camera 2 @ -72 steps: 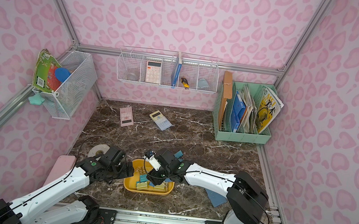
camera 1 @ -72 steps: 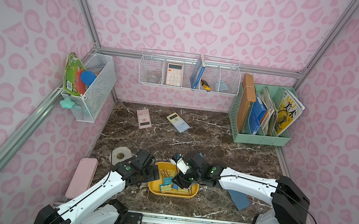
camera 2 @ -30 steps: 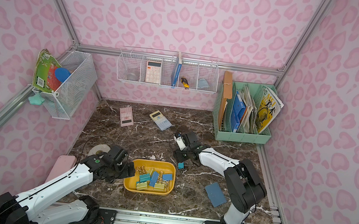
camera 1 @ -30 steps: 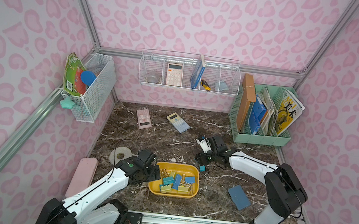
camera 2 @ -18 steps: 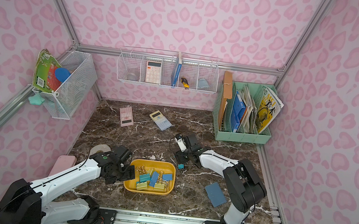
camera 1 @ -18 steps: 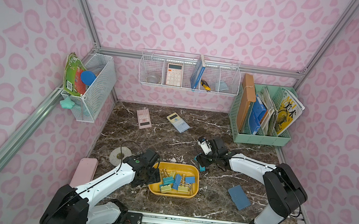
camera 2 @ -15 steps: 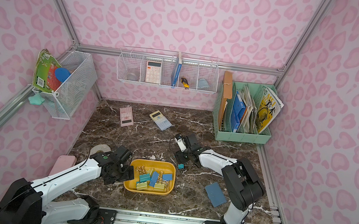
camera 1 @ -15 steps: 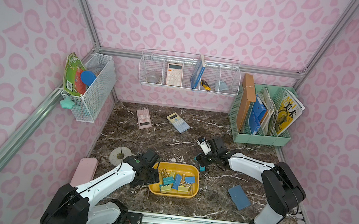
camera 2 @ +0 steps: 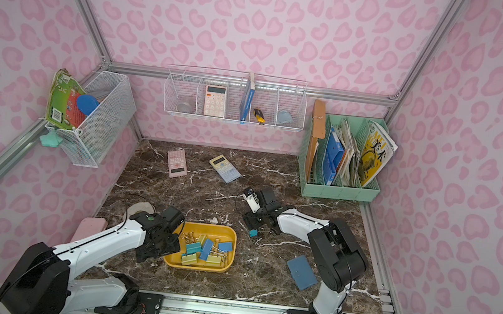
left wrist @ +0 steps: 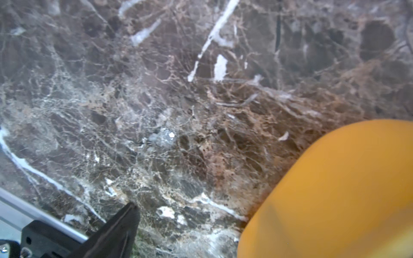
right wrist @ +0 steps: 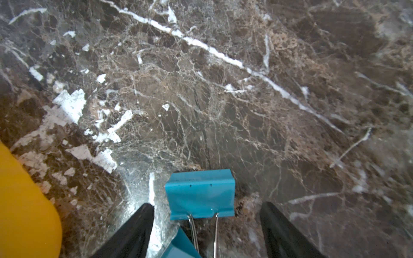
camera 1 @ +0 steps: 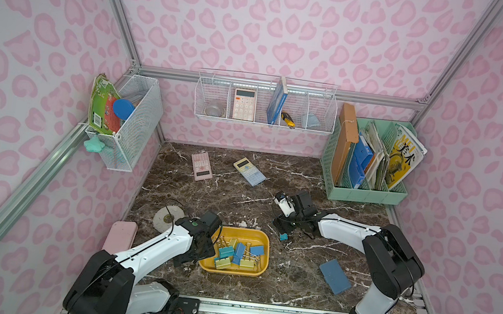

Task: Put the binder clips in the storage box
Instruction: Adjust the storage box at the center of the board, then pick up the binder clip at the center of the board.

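Your right jaws straddle the clip (right wrist: 201,194), released, not touching; close off-centre and it may skid across the tabletop (right wrist: 223,89); left jaws released beside box (left wrist: 335,189).

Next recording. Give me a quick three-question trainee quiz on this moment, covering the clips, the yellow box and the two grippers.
1. Fill in: the gripper beside the end of the storage box belongs to the ____ arm.
2. True or false: the right gripper has its fingers closed on the teal binder clip.
3. Where does the flat blue pad lie? A) in the storage box; B) on the tabletop, outside the box; C) in the green file organizer.

Key
1. Left: the left gripper.
2. False: the fingers stand apart on either side of the clip, not touching it.
3. B.
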Tool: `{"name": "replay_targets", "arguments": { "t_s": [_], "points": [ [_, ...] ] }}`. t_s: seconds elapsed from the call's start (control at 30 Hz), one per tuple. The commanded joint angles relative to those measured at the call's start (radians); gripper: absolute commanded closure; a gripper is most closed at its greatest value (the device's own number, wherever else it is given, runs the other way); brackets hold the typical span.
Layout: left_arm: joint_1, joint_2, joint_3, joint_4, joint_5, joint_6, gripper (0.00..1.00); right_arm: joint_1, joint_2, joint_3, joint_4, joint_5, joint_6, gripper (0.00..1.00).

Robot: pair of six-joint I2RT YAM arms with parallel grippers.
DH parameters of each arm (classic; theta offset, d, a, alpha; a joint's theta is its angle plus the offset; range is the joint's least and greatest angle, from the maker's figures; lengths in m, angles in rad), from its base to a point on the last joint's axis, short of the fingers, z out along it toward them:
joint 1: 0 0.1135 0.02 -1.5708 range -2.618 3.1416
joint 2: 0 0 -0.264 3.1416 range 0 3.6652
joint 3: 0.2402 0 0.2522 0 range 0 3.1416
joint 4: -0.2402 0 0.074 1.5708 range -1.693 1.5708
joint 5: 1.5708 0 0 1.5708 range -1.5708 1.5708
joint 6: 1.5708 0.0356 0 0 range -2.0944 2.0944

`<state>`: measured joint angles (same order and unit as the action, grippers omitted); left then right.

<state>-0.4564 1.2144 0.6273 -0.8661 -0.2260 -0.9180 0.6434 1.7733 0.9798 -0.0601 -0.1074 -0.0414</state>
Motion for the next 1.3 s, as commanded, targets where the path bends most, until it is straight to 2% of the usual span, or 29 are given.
{"name": "replay_targets", "arguments": {
  "t_s": [0.0,0.63,0.77,0.9,1.07,1.27],
  "points": [
    [0.002,-0.026,-0.013,-0.02,-0.012,-0.007,0.07,-0.001,0.011,0.007,0.01,-0.007,-0.035,0.21],
    [0.001,-0.047,-0.02,0.005,0.036,0.025,0.07,-0.031,0.115,0.07,0.04,-0.088,-0.057,0.18],
    [0.001,-0.05,-0.021,0.007,0.038,0.029,0.07,-0.035,0.14,0.083,0.033,-0.088,-0.05,0.27],
    [0.0,-0.055,-0.025,0.01,0.042,0.031,0.07,-0.038,0.138,0.083,0.022,-0.083,-0.046,0.43],
    [-0.002,-0.053,-0.025,0.013,0.044,0.035,0.07,-0.02,0.059,0.085,-0.001,-0.048,-0.034,0.46],
    [-0.007,-0.056,-0.027,0.019,0.048,0.038,0.07,0.113,-0.097,0.117,-0.112,-0.011,-0.008,0.46]
  ]
}}
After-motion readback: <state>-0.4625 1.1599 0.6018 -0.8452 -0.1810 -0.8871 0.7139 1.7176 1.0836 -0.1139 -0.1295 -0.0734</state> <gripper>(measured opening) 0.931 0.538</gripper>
